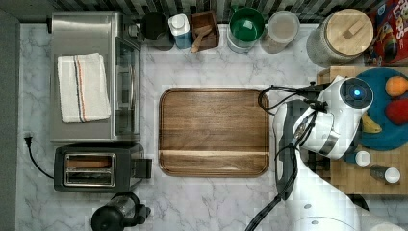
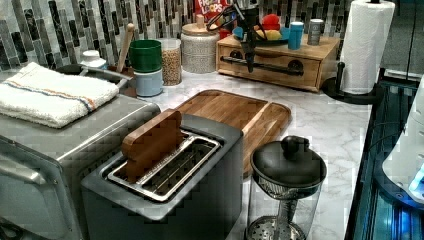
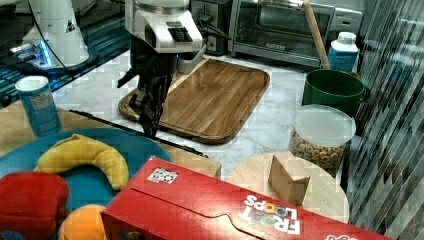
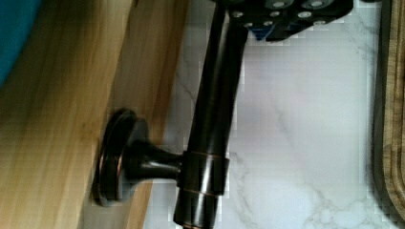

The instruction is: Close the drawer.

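Wrist view: dark bronze cylindrical handle bar on a flared round mount, fixed to the light wood drawer front above veined marble counter. Left view: gripper at the bar; finger spacing cannot be determined. Drawer front sits flush in its box, beyond the round-cornered brown cutting board.

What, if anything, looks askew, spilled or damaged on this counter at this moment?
Nothing stands out. The cutting board lies square on the marble counter, jars and containers along the back stand upright, and the fruit sits on the blue plate. The tool is at the drawer handle, and in the left view the drawer front looks flush.
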